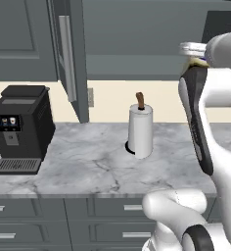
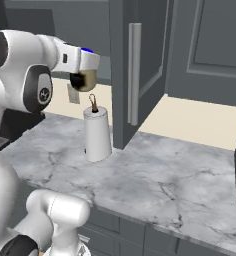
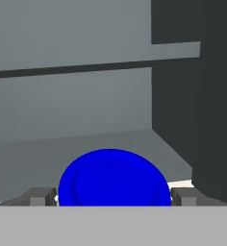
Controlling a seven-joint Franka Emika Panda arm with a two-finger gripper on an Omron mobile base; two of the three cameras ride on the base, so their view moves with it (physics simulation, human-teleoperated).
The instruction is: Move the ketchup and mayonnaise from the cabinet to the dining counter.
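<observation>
The pincer (image 3: 110, 197) is closed on the mayonnaise (image 3: 113, 178), a fingertip (image 3: 38, 197) pressed to each side of its blue lid. The jar hangs in the air before the open cabinet (image 3: 77, 101), above the paper-towel roll (image 2: 97, 135) on the marble tabletop (image 2: 160, 175).

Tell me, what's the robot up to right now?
Gripper shut on the mayonnaise, blue lid facing the camera. Jar held in front of the open cabinet, above the worktop. Paper-towel roll stands below; path looks open.
</observation>
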